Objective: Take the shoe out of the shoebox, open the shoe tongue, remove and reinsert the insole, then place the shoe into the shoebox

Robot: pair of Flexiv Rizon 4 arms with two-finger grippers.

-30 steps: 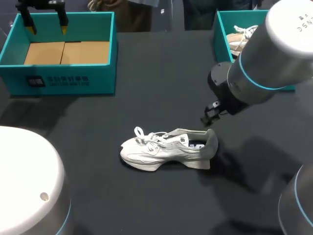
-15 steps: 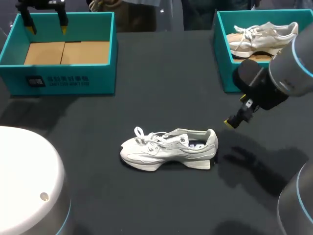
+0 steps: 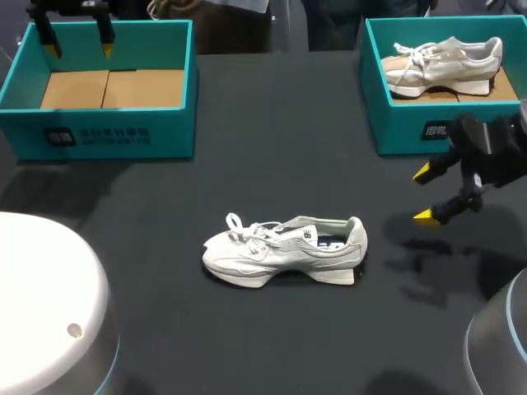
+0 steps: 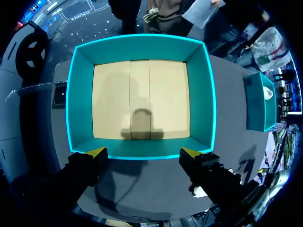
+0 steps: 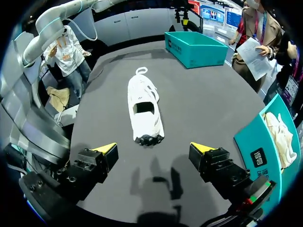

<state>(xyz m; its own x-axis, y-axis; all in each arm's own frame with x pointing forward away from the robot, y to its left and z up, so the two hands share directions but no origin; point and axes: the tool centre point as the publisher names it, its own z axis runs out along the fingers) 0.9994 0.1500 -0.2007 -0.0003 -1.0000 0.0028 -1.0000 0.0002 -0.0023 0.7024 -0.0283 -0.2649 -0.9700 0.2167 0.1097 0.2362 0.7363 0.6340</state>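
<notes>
Gripper of right arm [image 3: 424, 194], agape, near heel of white shoe [image 3: 284, 251]

left hand [image 3: 80, 48]: fingers spread, pointing down | right hand [image 3: 424, 194]: fingers spread

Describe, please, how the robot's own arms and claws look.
Both arms, left arm and right arm, are pale grey rounded cylinders with thin blue rings. The left claw and right claw have black blocky fingers with bright yellow wedge tips.
</notes>
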